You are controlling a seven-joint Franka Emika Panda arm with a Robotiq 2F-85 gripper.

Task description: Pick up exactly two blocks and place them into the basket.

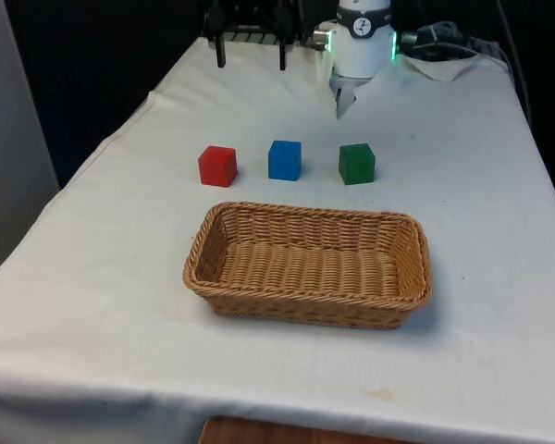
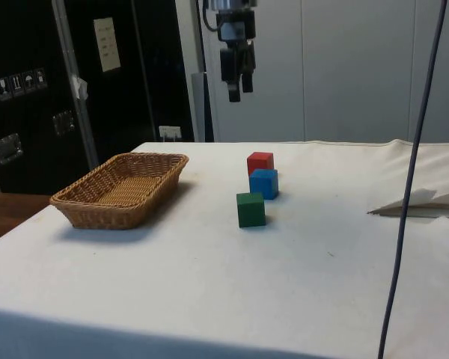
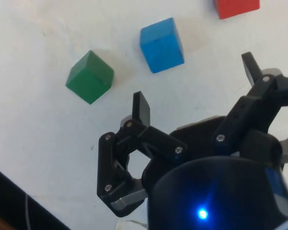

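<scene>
Wrist view: gripper (image 3: 197, 81) hanging w/ jaws spread wide, holding nothing, touching nothing. Side view: gripper (image 2: 236, 84) hovering well above cloth, pointing straight down, apart from all blocks. Front view: red block (image 1: 217, 166), blue block (image 1: 284, 159), green block (image 1: 356, 163) sitting in a row, apart from each other, blue betw. the other two. Basket (image 1: 410, 296) lying near the row, on the camera side, not touching any block. Bare table (image 1: 92, 277) showing all round blocks & basket.
</scene>
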